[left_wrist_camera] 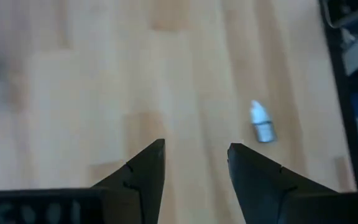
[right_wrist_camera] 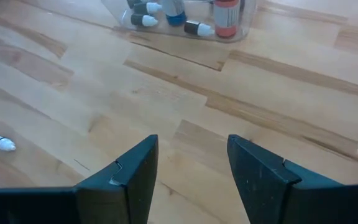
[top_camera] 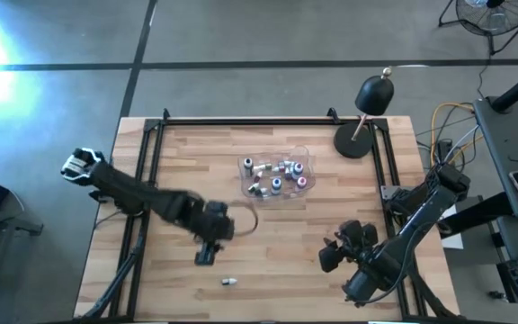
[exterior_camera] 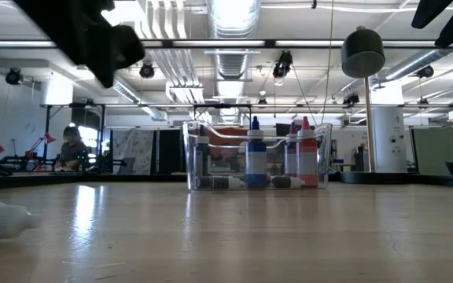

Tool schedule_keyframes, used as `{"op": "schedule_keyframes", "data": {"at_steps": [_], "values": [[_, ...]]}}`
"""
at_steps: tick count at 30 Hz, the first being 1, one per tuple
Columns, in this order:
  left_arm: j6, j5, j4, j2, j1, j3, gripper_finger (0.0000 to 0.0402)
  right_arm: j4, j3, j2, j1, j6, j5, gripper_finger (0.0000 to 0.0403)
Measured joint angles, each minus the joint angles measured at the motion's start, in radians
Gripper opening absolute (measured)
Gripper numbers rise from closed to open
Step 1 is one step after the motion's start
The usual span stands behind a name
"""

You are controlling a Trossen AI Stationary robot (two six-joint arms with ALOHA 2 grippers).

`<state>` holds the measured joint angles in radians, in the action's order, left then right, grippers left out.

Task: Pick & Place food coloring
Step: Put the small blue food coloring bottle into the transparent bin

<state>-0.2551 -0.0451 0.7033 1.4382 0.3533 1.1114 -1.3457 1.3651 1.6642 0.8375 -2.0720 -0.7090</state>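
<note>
One loose bottle (top_camera: pixel 229 282) lies on its side near the table's front edge, at about five o'clock from your left gripper (top_camera: pixel 205 256), whose fingers are spread and empty. Center them over its body before closing. Your right gripper (top_camera: pixel 329 258) waits spread at the front right; the tub (top_camera: pixel 306 160) holds the other bottles.

No text, label, brand, number or sign can be read in any of the views. Pale markings are seen on the dark body of the left gripper (left_wrist_camera: pixel 194 168) in its wrist view, but they are blurred and cannot be made out. No lettering can be made out on the small bottles in the clear tub (exterior_camera: pixel 321 149).
</note>
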Motion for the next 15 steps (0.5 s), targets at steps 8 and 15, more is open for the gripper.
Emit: {"op": "schedule_keyframes", "data": {"at_steps": [8, 15], "values": [[-0.212, 0.018, -0.268, 0.030, 0.179, -0.136, 0.0149, 0.135, 0.000, 0.040, 0.000, 0.034, 0.000, 0.0187], [-0.254, 0.040, -0.364, 0.107, 0.215, -0.145, 0.0149, 0.331, 0.000, 0.085, 0.000, 0.125, 0.009, 0.0187]]}}
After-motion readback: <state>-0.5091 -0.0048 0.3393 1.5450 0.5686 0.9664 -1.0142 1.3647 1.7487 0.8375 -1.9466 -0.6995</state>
